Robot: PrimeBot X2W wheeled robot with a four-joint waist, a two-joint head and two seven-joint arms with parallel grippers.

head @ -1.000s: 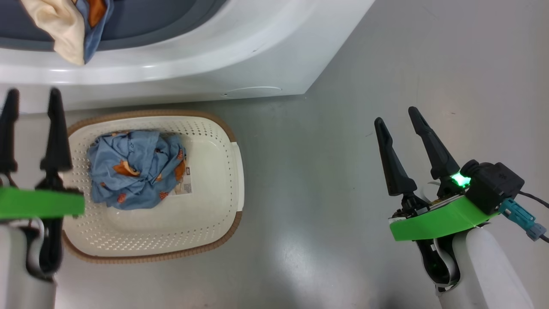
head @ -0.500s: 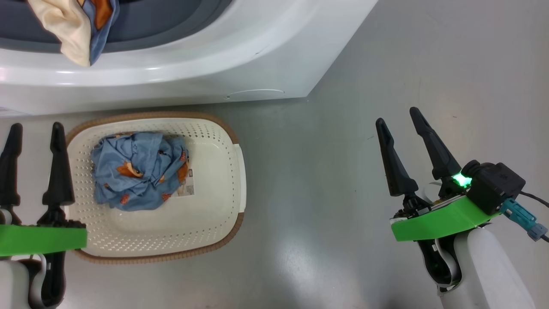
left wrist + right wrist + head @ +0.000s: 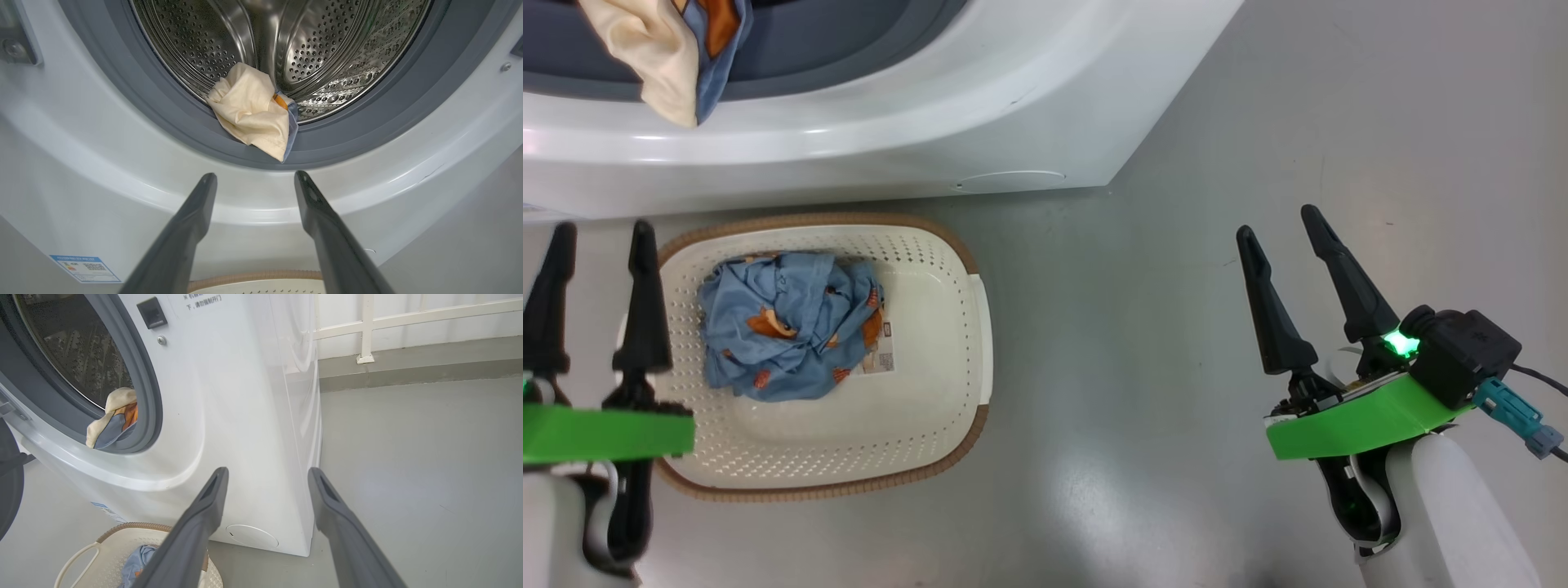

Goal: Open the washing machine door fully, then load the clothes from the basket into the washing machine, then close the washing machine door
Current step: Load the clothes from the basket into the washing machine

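Head view, container: the basket (image 3: 915, 400) is cream-white perforated plastic with a brown woven-look rim and a white side handle. It stands on the grey floor (image 3: 1176, 327) just in front of the washing machine (image 3: 890, 122).
Load in container: the blue bundle (image 3: 784, 327) is crumpled light blue fabric with orange cartoon prints. It lies in the basket's machine-side left part and covers part of the barcode label (image 3: 880, 353).
Load at mouth: the cream garment (image 3: 249, 110), cream with blue and orange folds, is draped over the grey gasket (image 3: 163, 118). It sits at the bottom of the opening, partly inside the perforated steel drum (image 3: 318, 49).
Appliance: white front-loader with its mouth uncovered. The energy label (image 3: 86, 268) is low on the front and the round cover (image 3: 252, 535) is near the lower corner.
Left arm: the left gripper (image 3: 602, 235) has its jaws spread wide with nothing between them. It is at the basket's left edge, with the fingers aimed at the machine front below the gasket.
Right arm: the right gripper (image 3: 1278, 224) is likewise spread wide and empty. It is over bare floor, well apart from the basket.
Cut off: the head view crops the machine and the cream garment at its top edge. The left wrist view shows just a strip of the basket's rim.
Hard to make out: the energy label's print is too small to read. A dark shape at the right wrist view's left edge cannot be identified.
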